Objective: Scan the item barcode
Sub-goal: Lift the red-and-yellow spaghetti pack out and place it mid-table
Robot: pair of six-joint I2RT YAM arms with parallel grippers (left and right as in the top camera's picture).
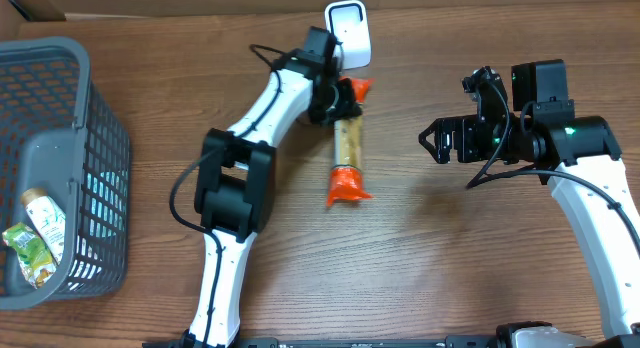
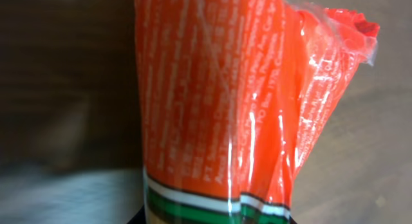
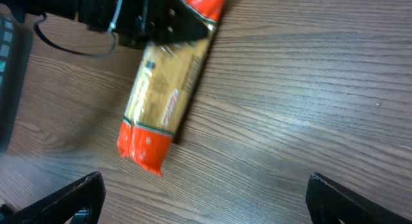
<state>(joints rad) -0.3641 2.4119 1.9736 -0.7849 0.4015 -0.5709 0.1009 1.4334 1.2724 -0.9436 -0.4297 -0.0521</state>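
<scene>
The item is a long packet [image 1: 348,153] with a tan middle and orange ends, held lengthwise low over the wooden table. My left gripper [image 1: 335,100] is shut on its far end, just below a white scanner [image 1: 349,33]. In the left wrist view the orange wrapper [image 2: 219,95] with white print and a green-and-white band fills the frame; no barcode shows. My right gripper [image 1: 432,140] stands open to the right of the packet, apart from it. In the right wrist view the packet [image 3: 167,102] lies ahead of the wide-apart fingertips [image 3: 71,198], with the left gripper [image 3: 161,24] on its far end.
A grey mesh basket [image 1: 100,138] stands at the left edge, holding a small bottle [image 1: 45,223] and a green packet [image 1: 28,253]. Black cables run along the left arm [image 1: 230,178]. Bare wood lies between the packet and the right arm.
</scene>
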